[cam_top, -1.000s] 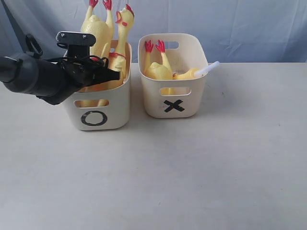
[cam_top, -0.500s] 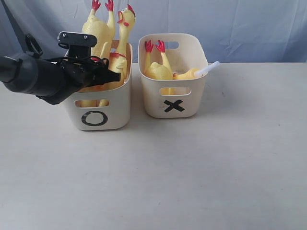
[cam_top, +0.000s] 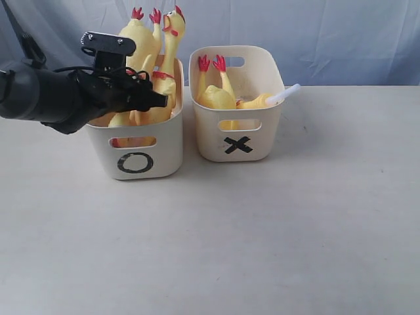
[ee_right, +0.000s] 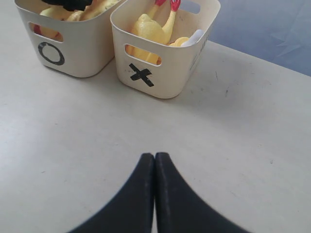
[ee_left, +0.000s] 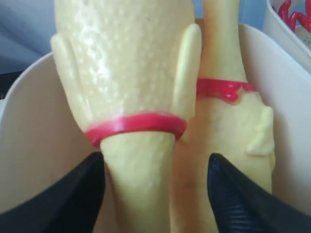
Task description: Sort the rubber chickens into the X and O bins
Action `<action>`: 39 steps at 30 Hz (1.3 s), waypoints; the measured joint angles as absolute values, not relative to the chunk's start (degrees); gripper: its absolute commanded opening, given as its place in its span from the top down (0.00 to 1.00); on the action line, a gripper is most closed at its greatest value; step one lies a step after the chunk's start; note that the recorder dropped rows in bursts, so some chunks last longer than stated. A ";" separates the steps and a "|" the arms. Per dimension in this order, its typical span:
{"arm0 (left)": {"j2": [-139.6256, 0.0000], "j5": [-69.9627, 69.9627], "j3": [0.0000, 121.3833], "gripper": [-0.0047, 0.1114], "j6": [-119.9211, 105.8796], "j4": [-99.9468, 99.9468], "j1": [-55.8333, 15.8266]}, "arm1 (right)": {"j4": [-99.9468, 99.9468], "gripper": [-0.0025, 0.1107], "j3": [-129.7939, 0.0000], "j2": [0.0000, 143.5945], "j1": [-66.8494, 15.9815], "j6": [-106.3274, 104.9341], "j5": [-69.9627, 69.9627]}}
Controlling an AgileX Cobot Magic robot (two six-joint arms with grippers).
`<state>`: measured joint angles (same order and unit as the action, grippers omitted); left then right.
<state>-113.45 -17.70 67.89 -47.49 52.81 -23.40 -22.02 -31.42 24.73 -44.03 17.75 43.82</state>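
A: Exterior view, starting left?
B: Left end effector (cam_top: 155, 100) at the O bin (cam_top: 134, 156), spread apart around the neck of a rubber chicken (cam_top: 141, 42) standing feet-up inside.
A: Next along?
B: X bin (cam_top: 239, 141) just beside, holding another chicken (cam_top: 213, 96), feet up.
A: Right end effector (ee_right: 154, 162)?
B: Pressed together above the counter (ee_right: 243, 145), apart from both bins.

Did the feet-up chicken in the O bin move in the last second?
Yes. The feet-up chicken dropped lower and shifted toward the X bin, which stayed put.
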 measured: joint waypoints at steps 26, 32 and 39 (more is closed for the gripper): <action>-105.92 -21.34 67.89 0.45 -51.62 52.81 -23.40 | -21.91 0.99 -31.42 24.73 -44.03 17.75 43.82; -102.86 -18.45 67.89 0.47 -53.47 52.81 -23.40 | -21.91 0.99 -31.42 24.73 -44.03 17.75 43.82; -98.68 -13.67 67.53 0.87 -62.78 52.81 -23.40 | -21.81 0.99 -31.42 24.73 -44.03 17.75 43.82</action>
<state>-98.68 -13.67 67.53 -62.78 52.81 -23.40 -21.81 -31.42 24.73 -44.03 17.75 43.82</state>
